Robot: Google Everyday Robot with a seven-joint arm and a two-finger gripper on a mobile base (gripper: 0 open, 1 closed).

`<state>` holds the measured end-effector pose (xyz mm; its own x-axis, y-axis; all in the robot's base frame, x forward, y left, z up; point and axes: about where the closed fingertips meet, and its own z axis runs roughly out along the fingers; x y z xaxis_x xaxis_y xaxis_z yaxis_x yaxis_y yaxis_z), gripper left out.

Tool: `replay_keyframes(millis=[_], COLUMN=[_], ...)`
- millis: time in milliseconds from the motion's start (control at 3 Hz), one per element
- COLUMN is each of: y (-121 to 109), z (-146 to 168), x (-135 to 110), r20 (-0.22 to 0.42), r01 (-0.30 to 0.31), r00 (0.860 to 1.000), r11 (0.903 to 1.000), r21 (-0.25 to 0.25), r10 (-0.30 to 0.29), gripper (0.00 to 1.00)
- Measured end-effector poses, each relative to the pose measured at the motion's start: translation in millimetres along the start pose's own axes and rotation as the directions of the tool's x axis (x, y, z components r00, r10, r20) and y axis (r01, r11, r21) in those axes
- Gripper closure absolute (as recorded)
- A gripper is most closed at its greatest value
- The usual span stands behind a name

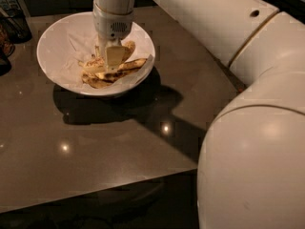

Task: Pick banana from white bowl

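Note:
The white bowl (53, 38) stands on the dark table at the upper left, lined with crumpled white paper. Several yellow, brown-speckled bananas lie in its near right part. The plump curved banana (127, 49) shows one end just right of my gripper, and the rest of it is hidden behind the gripper. Thinner bananas (125, 67) lie below it, towards the bowl's near rim. My gripper (109, 60) points straight down into the bowl and rests among the bananas, touching them.
The dark glossy table (95, 142) reaches to a front edge at the lower left. A dark wire basket (14, 20) stands at the far left by the bowl. My large white arm (248, 104) fills the right side.

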<state>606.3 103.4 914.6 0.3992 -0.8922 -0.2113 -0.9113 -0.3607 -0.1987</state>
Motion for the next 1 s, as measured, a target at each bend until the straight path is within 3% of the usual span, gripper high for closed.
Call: replay_keyframes(millis=[333,1000], y=[1,52], z=[-7,-44], x=[-5,-11], r20=[-0.002,-0.007], r01=[-0.009,-0.117], r00=[1.000,0.993], r11=[1.0000,0.9929], r21=[0.001,-0.018], r10=[0.009,0.117], gripper=[1.00,1.00])
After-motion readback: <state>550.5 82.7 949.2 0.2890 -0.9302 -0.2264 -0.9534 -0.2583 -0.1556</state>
